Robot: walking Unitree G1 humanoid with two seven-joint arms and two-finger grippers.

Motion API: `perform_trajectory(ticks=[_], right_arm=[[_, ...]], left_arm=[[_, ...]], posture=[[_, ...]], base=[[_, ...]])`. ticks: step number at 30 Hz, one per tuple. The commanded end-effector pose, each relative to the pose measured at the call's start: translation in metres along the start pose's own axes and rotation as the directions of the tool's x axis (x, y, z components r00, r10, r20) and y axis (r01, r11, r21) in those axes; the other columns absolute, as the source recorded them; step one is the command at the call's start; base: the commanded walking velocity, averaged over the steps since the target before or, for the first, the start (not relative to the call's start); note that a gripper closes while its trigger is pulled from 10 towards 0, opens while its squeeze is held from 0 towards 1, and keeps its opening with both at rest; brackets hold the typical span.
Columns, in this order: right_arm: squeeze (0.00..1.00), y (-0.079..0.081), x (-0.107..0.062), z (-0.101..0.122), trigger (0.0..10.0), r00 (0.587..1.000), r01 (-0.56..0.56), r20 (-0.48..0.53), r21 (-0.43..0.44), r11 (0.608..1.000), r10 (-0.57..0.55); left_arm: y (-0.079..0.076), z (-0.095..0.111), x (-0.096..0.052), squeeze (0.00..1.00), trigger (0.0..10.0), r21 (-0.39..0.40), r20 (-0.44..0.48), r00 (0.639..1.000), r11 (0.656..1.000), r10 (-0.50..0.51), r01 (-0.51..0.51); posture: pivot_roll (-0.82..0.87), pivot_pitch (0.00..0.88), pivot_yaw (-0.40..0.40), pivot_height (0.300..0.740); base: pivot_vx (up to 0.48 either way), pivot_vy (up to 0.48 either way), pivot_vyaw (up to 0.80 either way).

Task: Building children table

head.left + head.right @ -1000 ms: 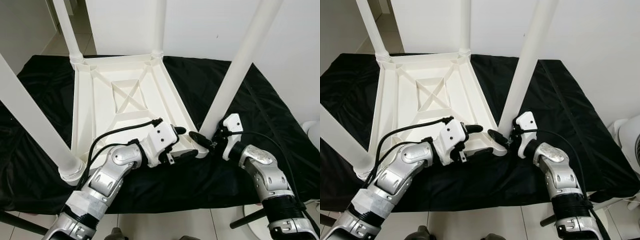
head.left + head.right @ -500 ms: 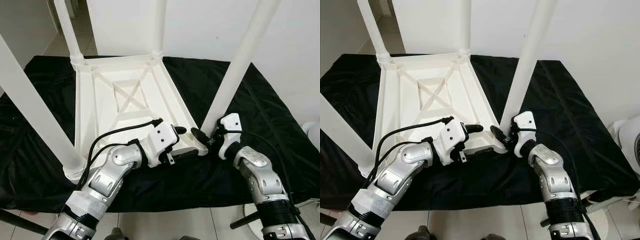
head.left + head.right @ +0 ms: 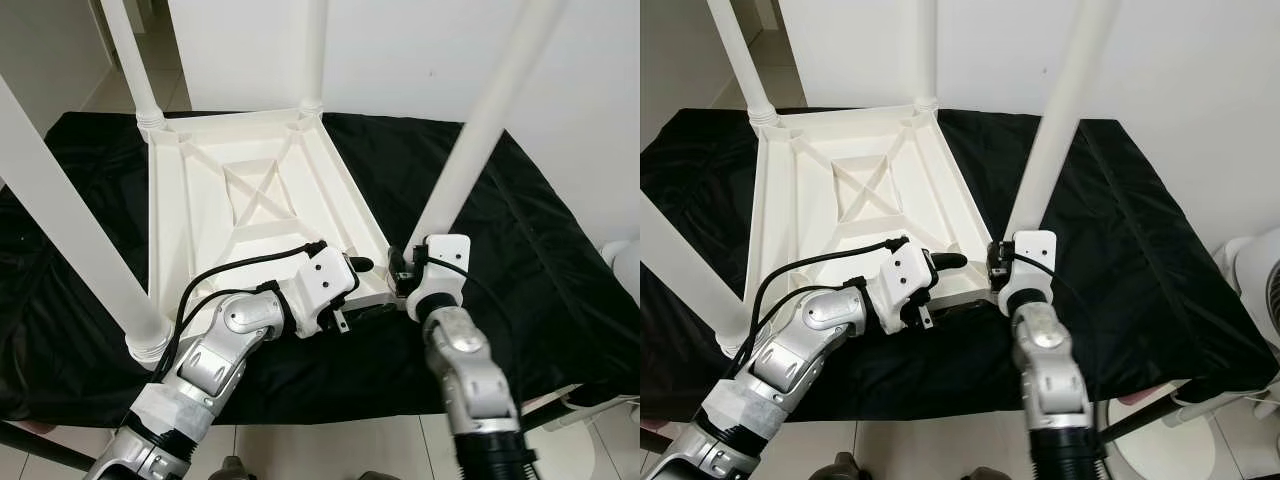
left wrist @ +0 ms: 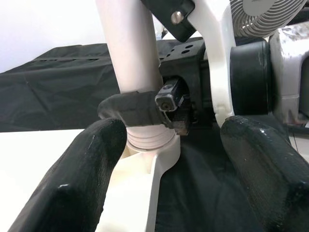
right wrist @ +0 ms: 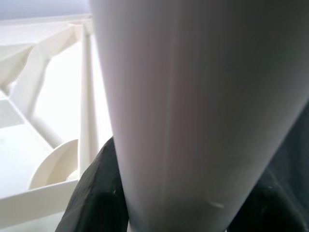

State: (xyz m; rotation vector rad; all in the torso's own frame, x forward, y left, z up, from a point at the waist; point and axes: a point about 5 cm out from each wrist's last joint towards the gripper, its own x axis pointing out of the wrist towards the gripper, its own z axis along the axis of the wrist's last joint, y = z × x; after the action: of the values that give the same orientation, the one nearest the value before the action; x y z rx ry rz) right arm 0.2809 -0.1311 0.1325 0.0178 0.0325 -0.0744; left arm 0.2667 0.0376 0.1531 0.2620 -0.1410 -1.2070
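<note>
**Seating the near-right leg of the inverted children's table**

The black cloth (image 3: 540, 250) is covering the counter and is giving the plastic a soft, non-slip bed. A white wall is standing beyond it at 12 o'clock, and pale floor tiles are showing at 6 o'clock.

The white table top (image 3: 250, 215) is lying upside down at the centre of the cloth, ribbed underside up, so that the corner sockets are facing upward to receive legs. Four white legs are rising from its corners. The near-left leg (image 3: 70, 240) is standing at 9 o'clock; two more are standing at 11 and 12 o'clock.

The near-right leg (image 3: 470, 140) is leaning up toward 1 o'clock from its corner socket. It is judged to be the leg in work and not yet confirmed as fully seated.

The right pincer (image 3: 1002, 262) is gripping this leg just above the socket. In the right wrist view its fingers (image 5: 99, 193) are pressing both sides of the tube, presumably to turn or press it home.

The left pincer (image 3: 358, 290) is spread wide at the near edge of the top, at 6 o'clock. One finger is above the rim and one below, holding nothing, apparently placed to brace the top against movement.
</note>
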Motion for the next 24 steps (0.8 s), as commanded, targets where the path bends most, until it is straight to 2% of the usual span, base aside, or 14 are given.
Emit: perform_trajectory(ticks=[1, 2, 5, 10, 11, 15, 18, 19, 23, 24], right_arm=[[0.00, -0.005, -0.004, -0.011, 10.0, 0.993, 0.104, -0.047, -0.021, 0.994, -0.105], [0.00, -0.003, -0.005, -0.010, 10.0, 0.991, 0.128, -0.043, -0.032, 0.991, -0.129], [0.00, 0.009, -0.005, -0.006, 10.0, 0.996, 0.082, -0.038, 0.014, 0.997, -0.082], [0.00, 0.009, -0.005, -0.005, 10.0, 0.998, 0.054, -0.033, 0.026, 0.998, -0.053], [1.00, 0.010, -0.006, -0.002, 10.0, 0.998, 0.054, -0.015, 0.040, 0.998, -0.054], [1.00, 0.011, -0.007, 0.002, 10.0, 0.998, 0.057, 0.004, 0.056, 0.997, -0.058], [1.00, 0.002, -0.011, 0.005, 10.0, 0.999, 0.006, 0.050, 0.092, 0.996, -0.011], [1.00, -0.003, -0.013, 0.005, 10.0, 0.998, -0.021, 0.060, 0.062, 0.998, 0.017], [1.00, -0.010, -0.016, 0.003, 10.0, 0.993, -0.105, 0.059, 0.042, 0.994, 0.103], [0.00, -0.017, -0.018, 0.000, 10.0, 0.984, -0.174, 0.051, 0.024, 0.984, 0.173]], left_arm=[[-0.004, -0.001, 0.000, 0.00, 10.0, 0.015, -0.009, 0.998, 0.998, -0.054, 0.054], [-0.004, -0.001, 0.000, 0.00, 10.0, 0.016, -0.010, 0.999, 0.998, -0.054, 0.054], [-0.003, -0.002, 0.000, 0.00, 10.0, 0.016, -0.010, 0.999, 0.999, -0.052, 0.052], [-0.003, -0.001, 0.000, 0.00, 10.0, 0.019, -0.010, 0.998, 0.998, -0.056, 0.056], [-0.003, -0.001, 0.000, 0.00, 10.0, 0.021, -0.010, 0.998, 0.998, -0.055, 0.055], [-0.003, -0.001, 0.000, 0.00, 10.0, 0.021, -0.010, 0.999, 0.998, -0.053, 0.053], [-0.004, -0.001, -0.001, 0.00, 10.0, 0.018, -0.009, 0.999, 0.999, -0.046, 0.046], [-0.004, -0.001, -0.001, 0.00, 10.0, 0.014, -0.009, 0.999, 0.999, -0.042, 0.042], [-0.004, -0.001, 0.000, 0.00, 10.0, 0.012, -0.007, 0.999, 0.999, -0.042, 0.042], [-0.004, -0.001, 0.000, 0.00, 10.0, 0.010, -0.006, 0.999, 0.999, -0.041, 0.041]], posture=[[-0.01, 0.000, -0.028, 0.740], [-0.01, 0.000, -0.028, 0.740], [-0.01, 0.000, -0.024, 0.740], [-0.01, 0.000, -0.027, 0.740], [-0.01, 0.000, -0.027, 0.740], [-0.01, 0.000, -0.031, 0.740], [0.00, 0.000, -0.035, 0.740], [-0.01, 0.000, -0.035, 0.740], [-0.01, 0.000, -0.036, 0.740], [-0.01, 0.000, -0.036, 0.740]], base=[[0.000, 0.000, 0.00], [0.000, 0.000, 0.00], [0.000, 0.000, 0.00], [0.000, 0.000, 0.00], [0.000, 0.000, 0.00], [0.000, 0.000, 0.00], [0.000, 0.000, 0.00], [0.000, 0.000, 0.00], [0.000, 0.000, 0.00], [0.000, 0.000, 0.00]])
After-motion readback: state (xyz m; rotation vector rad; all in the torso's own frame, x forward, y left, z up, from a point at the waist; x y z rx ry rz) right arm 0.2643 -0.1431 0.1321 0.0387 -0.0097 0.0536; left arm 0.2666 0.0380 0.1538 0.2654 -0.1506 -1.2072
